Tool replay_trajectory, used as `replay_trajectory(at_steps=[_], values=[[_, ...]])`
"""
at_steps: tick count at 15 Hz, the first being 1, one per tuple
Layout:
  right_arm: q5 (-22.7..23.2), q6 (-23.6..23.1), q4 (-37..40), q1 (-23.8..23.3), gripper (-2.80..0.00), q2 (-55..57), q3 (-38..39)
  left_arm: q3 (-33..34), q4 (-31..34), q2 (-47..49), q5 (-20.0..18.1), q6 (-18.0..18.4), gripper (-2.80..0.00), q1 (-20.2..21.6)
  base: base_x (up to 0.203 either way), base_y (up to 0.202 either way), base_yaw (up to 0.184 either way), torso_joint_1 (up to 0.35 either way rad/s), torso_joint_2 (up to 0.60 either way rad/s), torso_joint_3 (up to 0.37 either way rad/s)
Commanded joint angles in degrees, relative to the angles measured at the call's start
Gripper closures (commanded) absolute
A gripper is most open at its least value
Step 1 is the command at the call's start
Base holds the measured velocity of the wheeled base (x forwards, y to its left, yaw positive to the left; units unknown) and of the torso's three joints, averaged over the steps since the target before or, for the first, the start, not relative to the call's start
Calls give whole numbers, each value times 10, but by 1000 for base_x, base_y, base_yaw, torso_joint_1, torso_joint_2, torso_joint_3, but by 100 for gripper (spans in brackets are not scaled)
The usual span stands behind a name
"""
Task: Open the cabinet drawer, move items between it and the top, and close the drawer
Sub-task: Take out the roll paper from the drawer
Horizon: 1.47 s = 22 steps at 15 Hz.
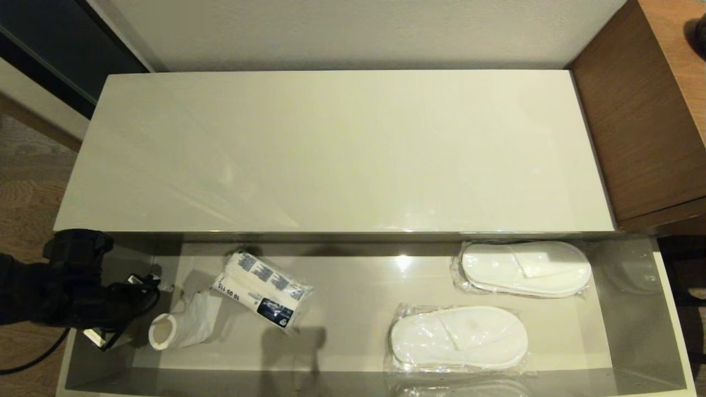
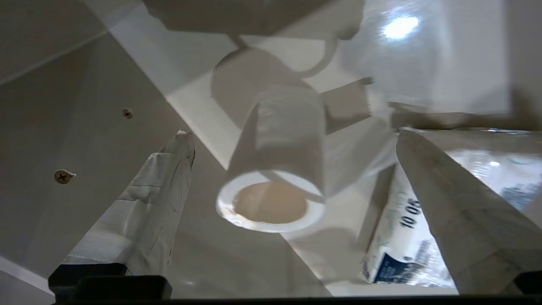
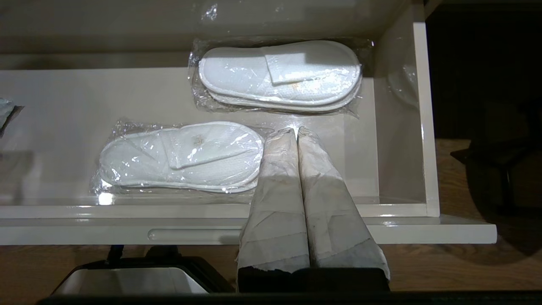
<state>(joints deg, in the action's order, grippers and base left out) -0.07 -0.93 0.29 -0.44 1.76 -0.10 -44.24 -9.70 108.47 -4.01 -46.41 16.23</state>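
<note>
The white toilet-paper roll with cardboard core (image 2: pixel 275 169) lies in the glossy beige cabinet drawer (image 1: pixel 634 309); left tool (image 2: pixel 292 140) gapes wide, empty, around it; right tool (image 3: pixel 296 135) closed, empty

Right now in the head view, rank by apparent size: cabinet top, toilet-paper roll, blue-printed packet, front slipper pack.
1. cabinet top
2. front slipper pack
3. blue-printed packet
4. toilet-paper roll, close to the packet counting its loose tail
</note>
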Motion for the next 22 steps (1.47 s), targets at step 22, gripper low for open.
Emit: replay_trajectory(at_steps=[22], values=[[0, 0, 1, 0, 0, 0, 0, 125, -154, 44, -20, 2, -280, -1, 0, 0, 0, 0, 0, 0]])
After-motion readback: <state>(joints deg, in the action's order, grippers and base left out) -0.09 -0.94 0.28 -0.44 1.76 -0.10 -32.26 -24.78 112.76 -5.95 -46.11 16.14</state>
